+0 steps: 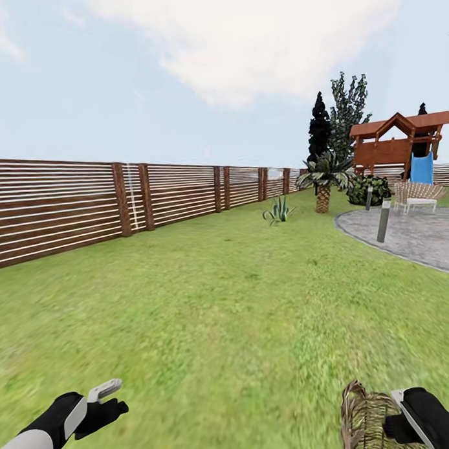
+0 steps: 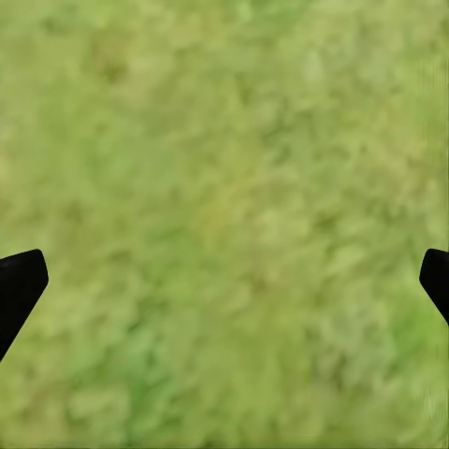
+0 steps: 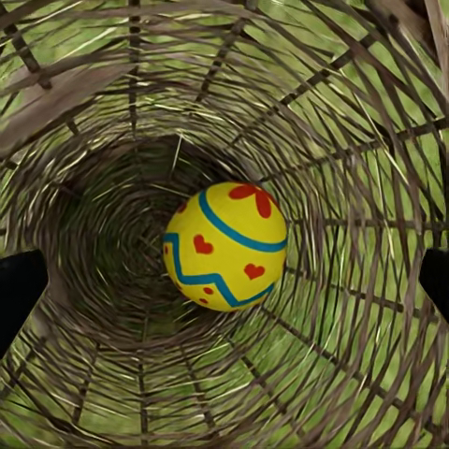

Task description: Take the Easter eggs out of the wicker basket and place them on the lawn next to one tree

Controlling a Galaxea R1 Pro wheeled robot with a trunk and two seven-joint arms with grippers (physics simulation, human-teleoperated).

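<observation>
One Easter egg (image 3: 225, 246) is seen deep in the wicker basket (image 1: 366, 421). The right gripper (image 3: 224, 285), fingers spread wide and empty, should be lowered squarely around it before closing.

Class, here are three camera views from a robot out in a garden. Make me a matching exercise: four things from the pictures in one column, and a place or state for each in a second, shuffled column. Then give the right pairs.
Things
1. Easter egg
2. left gripper
3. palm
4. slatted fence

Places or states
A. runs along the left side of the lawn
B. lies inside the wicker basket
C. open over bare grass
D. stands near the far end of the lawn, by the paved patio

Pairs: 1-B, 2-C, 3-D, 4-A
</observation>
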